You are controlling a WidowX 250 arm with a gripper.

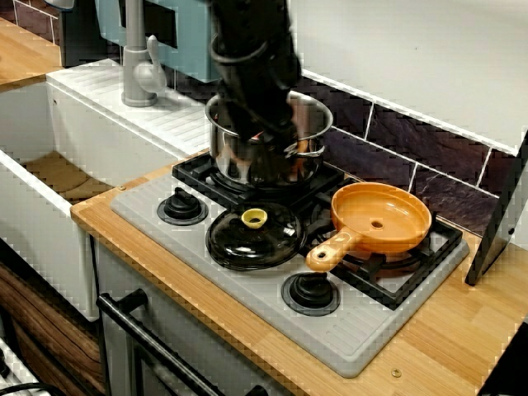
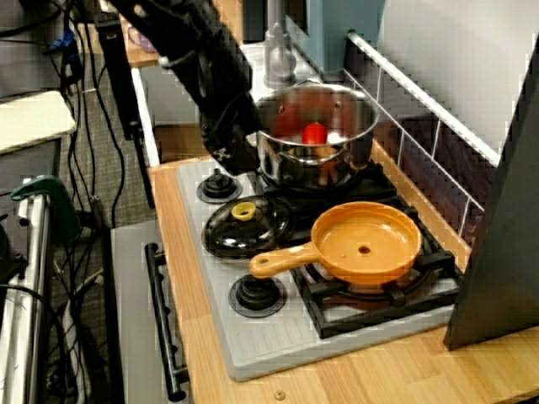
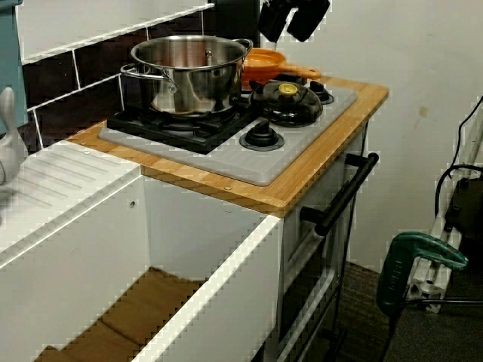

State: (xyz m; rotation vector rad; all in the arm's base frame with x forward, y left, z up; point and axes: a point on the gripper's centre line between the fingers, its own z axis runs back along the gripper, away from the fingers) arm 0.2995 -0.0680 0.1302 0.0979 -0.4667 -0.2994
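Observation:
My black gripper (image 3: 287,32) hangs above the stove, and in the view from the sink side its two fingers stand apart with nothing between them. In the high front view the arm covers the front of a steel pot (image 1: 312,111) on the back left burner. From the stove's right end the gripper (image 2: 233,158) is just left of the pot (image 2: 337,160), which holds a small red round thing (image 2: 313,133). In front of the pot lies a black lid (image 1: 252,235) with a yellow knob. An empty orange pan (image 1: 379,216) sits on the right burner.
Two black knobs (image 1: 181,206) (image 1: 311,293) line the front of the grey stove top (image 1: 363,330). A white sink (image 1: 49,177) and grey faucet (image 1: 139,66) are to the left. A dark panel (image 1: 499,223) leans at the right. An oven handle (image 3: 343,192) sticks out below.

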